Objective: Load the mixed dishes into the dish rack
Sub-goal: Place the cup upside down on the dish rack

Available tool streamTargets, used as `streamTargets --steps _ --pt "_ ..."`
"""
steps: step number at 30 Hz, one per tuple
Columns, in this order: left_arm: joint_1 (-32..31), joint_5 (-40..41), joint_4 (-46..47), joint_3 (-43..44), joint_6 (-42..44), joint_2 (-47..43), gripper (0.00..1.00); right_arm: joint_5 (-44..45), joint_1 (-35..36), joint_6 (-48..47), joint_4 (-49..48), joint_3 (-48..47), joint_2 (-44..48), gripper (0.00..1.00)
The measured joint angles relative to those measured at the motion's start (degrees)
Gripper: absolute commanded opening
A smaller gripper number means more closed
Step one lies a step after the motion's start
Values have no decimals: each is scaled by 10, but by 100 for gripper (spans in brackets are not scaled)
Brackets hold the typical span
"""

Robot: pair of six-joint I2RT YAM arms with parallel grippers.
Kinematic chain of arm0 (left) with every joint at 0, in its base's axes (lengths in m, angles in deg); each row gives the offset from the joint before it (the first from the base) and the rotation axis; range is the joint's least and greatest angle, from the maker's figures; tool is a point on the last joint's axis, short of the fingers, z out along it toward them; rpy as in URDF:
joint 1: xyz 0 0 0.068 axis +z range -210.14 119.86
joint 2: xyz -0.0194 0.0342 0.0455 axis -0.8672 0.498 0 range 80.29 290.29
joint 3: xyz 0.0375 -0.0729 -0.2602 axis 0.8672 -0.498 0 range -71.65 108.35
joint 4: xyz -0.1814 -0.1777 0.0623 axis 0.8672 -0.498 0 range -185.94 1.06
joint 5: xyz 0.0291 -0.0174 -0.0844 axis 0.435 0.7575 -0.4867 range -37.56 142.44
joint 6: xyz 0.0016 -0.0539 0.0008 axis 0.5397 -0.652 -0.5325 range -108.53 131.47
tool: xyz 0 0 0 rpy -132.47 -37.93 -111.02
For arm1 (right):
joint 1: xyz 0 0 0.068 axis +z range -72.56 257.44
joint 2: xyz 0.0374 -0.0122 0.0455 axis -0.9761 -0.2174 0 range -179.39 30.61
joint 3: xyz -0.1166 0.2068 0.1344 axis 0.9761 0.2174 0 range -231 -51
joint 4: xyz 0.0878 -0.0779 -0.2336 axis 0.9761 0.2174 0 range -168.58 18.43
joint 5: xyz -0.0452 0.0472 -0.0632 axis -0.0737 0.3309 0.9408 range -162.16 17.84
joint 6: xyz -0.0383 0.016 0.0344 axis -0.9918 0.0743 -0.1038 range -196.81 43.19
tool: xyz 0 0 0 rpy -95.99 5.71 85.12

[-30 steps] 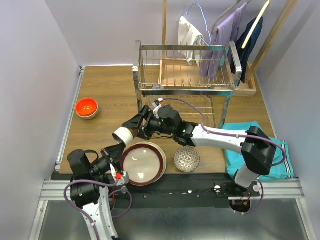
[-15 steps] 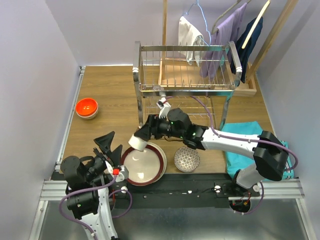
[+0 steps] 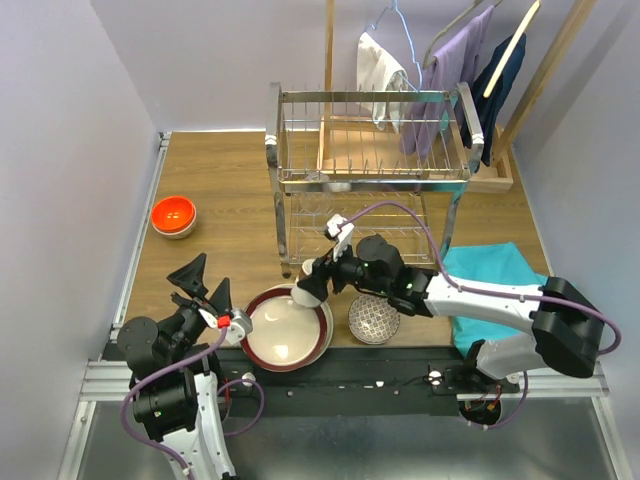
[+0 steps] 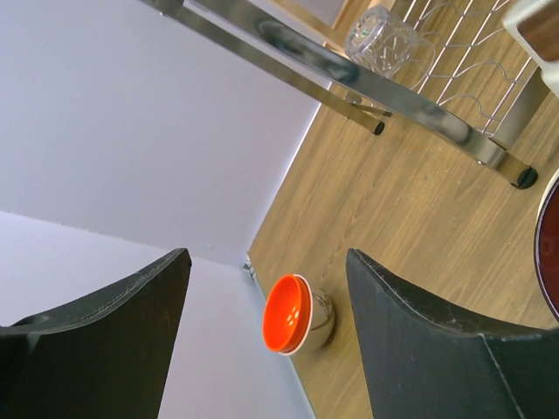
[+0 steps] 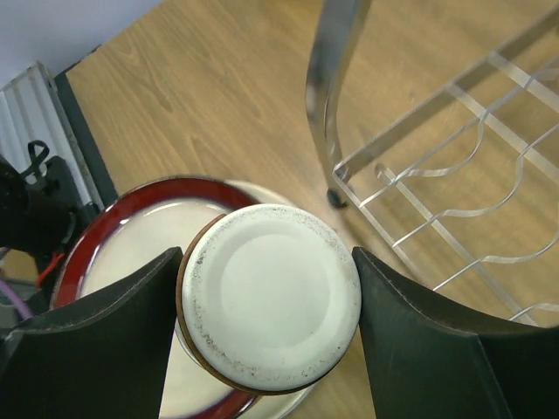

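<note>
Right hand (image 3: 318, 278): clenched on the beige cup (image 5: 271, 297), one finger on each side wall. The cup's base faced the wrist and its mouth pointed away. We judged this grip suited to setting the cup down mouth-first to drain.

Directly under that hand lay the dark-red-rimmed plate (image 3: 283, 342), flat on the desk (image 3: 220, 180). The cup hung over its far rim, apart from it as far as we could tell. Beside the hand, toward its own arm, sat a patterned bowl (image 3: 374, 318), also not racked.

Just ahead of the fingers stood the corner post (image 5: 336, 96) of the dish rack (image 3: 370, 182), with the lower tier's wavy wires (image 5: 454, 166) past it. We reckoned the post and the upper rail above would crowd any entry to that tier. Beyond the rack hung clothes on a wooden stand (image 3: 440, 90).

Left hand (image 3: 205, 283): released, fingers spread wide, nothing between them, held up off the desk and well to the side of the cup. Ahead of it an orange bowl (image 4: 293, 312) waited near the wall. Farther on, a clear glass (image 4: 382, 39) sat on the rack's lower tier, taking up some of that tier.
</note>
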Motion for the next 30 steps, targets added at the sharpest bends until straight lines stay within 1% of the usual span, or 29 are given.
streamTargets --steps 5,10,16,19,25,30 --pt "0 9 -12 3 -9 0 80 13 0 -104 -22 4 35 48" --pt "0 11 -23 8 -15 0 80 55 -2 -236 -58 26 49 47" --pt "1 12 -45 15 -20 0 81 78 -44 -321 -72 33 30 47" --pt "2 12 -58 23 -21 0 81 84 -70 -339 -82 32 19 46" --pt "11 7 -95 44 -21 0 81 88 -124 -338 -87 12 -34 46" --pt "29 2 -122 56 -20 0 81 88 -145 -346 -118 12 -74 46"
